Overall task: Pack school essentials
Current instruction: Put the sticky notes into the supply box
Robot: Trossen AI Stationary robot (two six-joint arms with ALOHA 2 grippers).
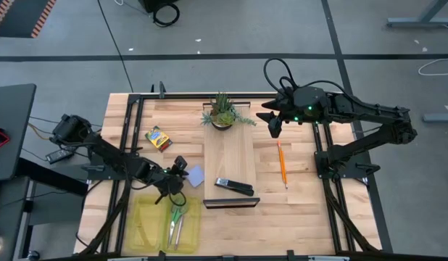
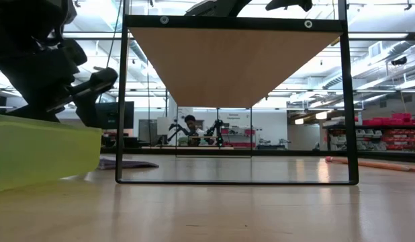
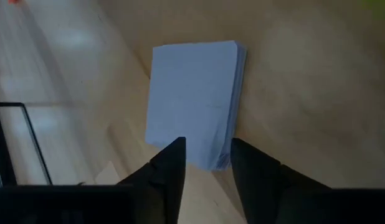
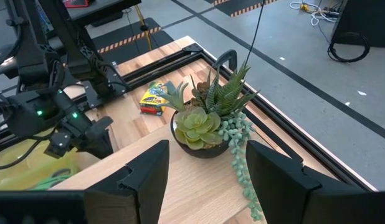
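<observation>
Nearest, green-handled scissors (image 1: 176,220) lay inside the yellow tray (image 1: 146,223). Just beyond, left gripper (image 1: 182,170) hovered at the pale blue note pad's (image 1: 196,175) edge, fingers (image 3: 169,168) parted slightly, nothing visibly held. Black stapler (image 1: 233,186) rested on the center board (image 1: 230,156), orange pencil (image 1: 282,164) well to its right. Farther, crayon box (image 1: 159,138) sat left. Right gripper (image 1: 273,123) hung partly open, empty, beside the potted plant (image 1: 222,112).

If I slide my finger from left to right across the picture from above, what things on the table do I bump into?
Crayon box → scissors in the yellow bin → blue note pad → potted plant → black stapler → orange pencil.
</observation>
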